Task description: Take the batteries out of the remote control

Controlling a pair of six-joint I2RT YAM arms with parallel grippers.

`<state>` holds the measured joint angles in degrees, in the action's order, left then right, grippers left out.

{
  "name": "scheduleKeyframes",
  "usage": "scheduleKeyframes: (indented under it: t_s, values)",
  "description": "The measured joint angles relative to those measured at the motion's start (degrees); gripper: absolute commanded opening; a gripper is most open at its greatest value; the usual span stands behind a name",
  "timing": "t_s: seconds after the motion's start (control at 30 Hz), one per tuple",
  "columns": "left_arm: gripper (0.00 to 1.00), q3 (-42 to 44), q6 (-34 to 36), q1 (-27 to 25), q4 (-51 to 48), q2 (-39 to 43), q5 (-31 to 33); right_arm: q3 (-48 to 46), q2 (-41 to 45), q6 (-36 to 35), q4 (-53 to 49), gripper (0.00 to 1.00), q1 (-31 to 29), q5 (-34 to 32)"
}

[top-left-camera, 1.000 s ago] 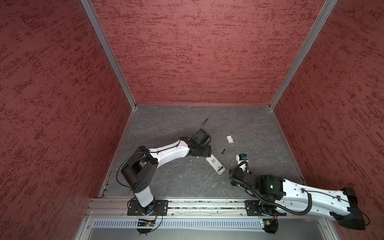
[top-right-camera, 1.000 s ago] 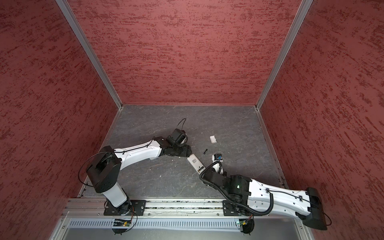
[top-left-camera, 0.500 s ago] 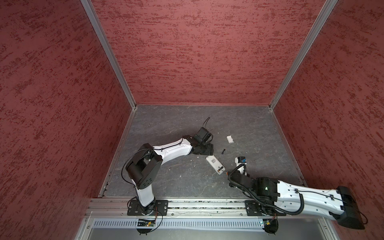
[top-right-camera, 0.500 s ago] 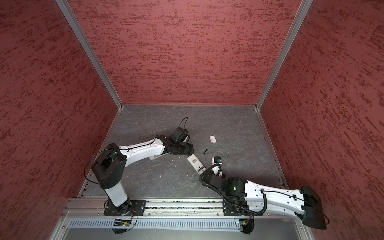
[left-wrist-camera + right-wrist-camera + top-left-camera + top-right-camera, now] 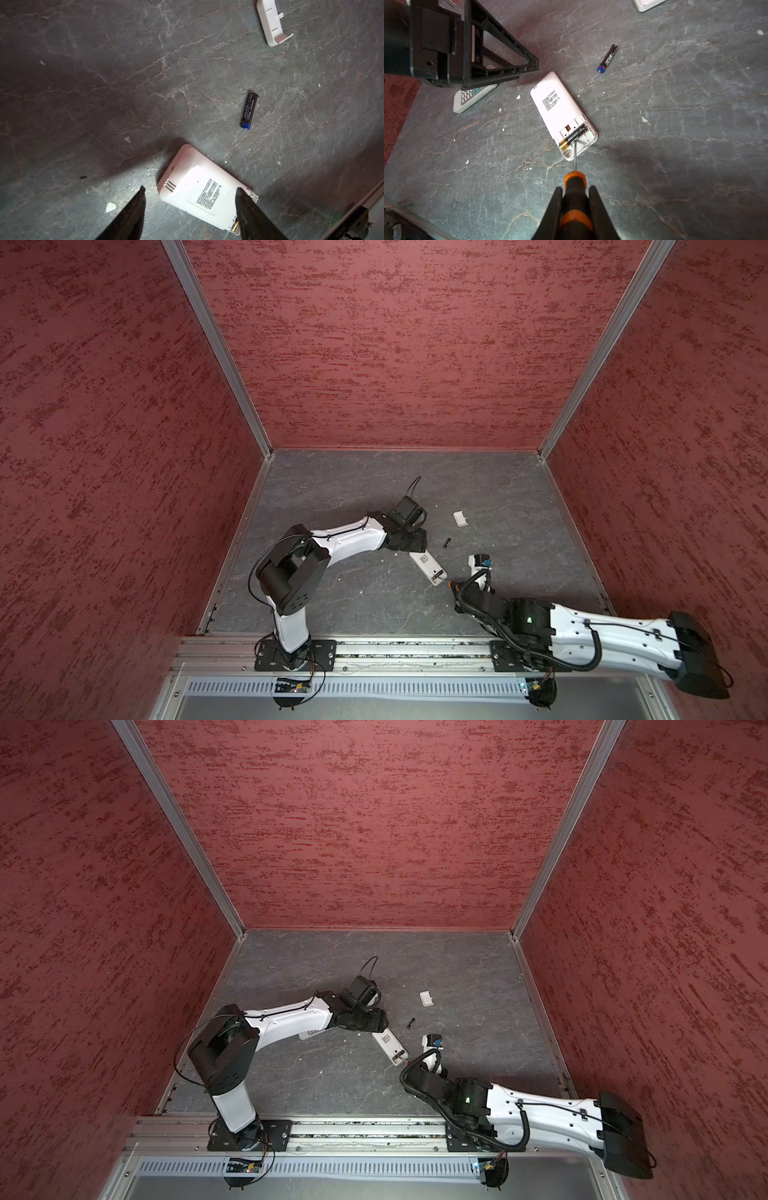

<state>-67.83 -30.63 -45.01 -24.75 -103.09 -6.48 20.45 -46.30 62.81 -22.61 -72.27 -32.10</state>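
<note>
Both arms have white shells on the long links and black housings at the joints. The left arm [image 5: 349, 541] has a thin black wire [image 5: 253, 572] looping by its shoulder. The right arm [image 5: 602, 630] has a thick ribbed black hose [image 5: 597, 651] and a small green light [image 5: 528, 619]. Each has a black base plate [image 5: 322, 653] screwed to a silver rail [image 5: 395, 649]. A black camera box [image 5: 405, 510] sits at the left wrist. The fingers [image 5: 133, 214] are black and taper to points.

White remote [image 5: 558, 108], grey veined floor [image 5: 675, 124], black battery [image 5: 607, 59] (blue-tipped), orange-and-black screwdriver [image 5: 574, 185], mottled red walls [image 5: 395, 344].
</note>
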Motion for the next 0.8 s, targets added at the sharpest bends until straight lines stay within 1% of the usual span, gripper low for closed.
scheduleKeyframes:
  t_s: [0.33, 0.63, 0.8]
  values:
    - [0.68, 0.8, 0.0, 0.8, 1.2, 0.0, -0.1, -0.3, -4.1, -2.9, 4.9, 0.00, 0.1, -3.0]
    - [0.68, 2.6, -0.2, 2.3, 2.1, 0.0, -0.3, -1.2, -9.5, -7.1, 14.6, 0.00, 1.0, -3.4]
    - [0.68, 3.8, -0.5, 2.8, 2.1, 0.8, -0.3, -2.7, -9.9, -9.4, 19.4, 0.00, 2.2, -2.5]
